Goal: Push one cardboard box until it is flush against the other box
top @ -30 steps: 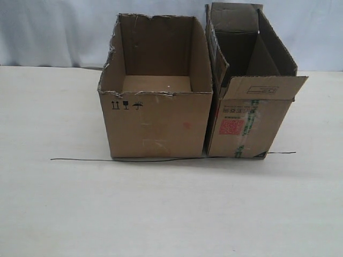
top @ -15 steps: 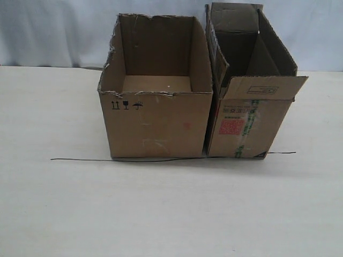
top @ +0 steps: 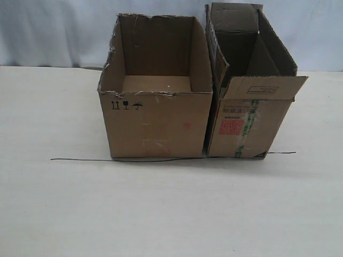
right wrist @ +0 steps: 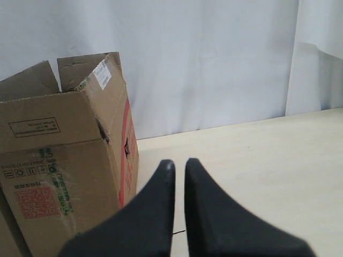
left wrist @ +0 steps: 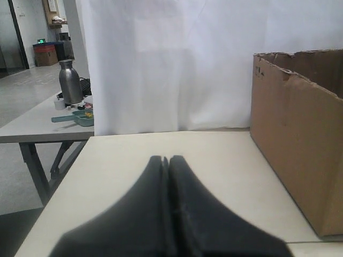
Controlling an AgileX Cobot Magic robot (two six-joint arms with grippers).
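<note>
The cardboard box (top: 155, 126), wide with ragged top edges, stands on the table beside the other box (top: 246, 128), the taller carton with a red label and an outward-folded flap. Their sides meet near the top; a thin dark sliver shows between them at the base. Neither gripper appears in the exterior view. In the left wrist view my left gripper (left wrist: 165, 159) is shut and empty, apart from the cardboard box (left wrist: 300, 139). In the right wrist view my right gripper (right wrist: 178, 162) is shut with a hairline slit, holding nothing, beside the other box (right wrist: 59, 176) without touching it.
A thin black line (top: 80, 159) runs along the pale table (top: 171, 214) under the front faces of both boxes. A white curtain (top: 53, 32) hangs behind. Beyond the table's edge, a second table carries a metal bottle (left wrist: 70, 81).
</note>
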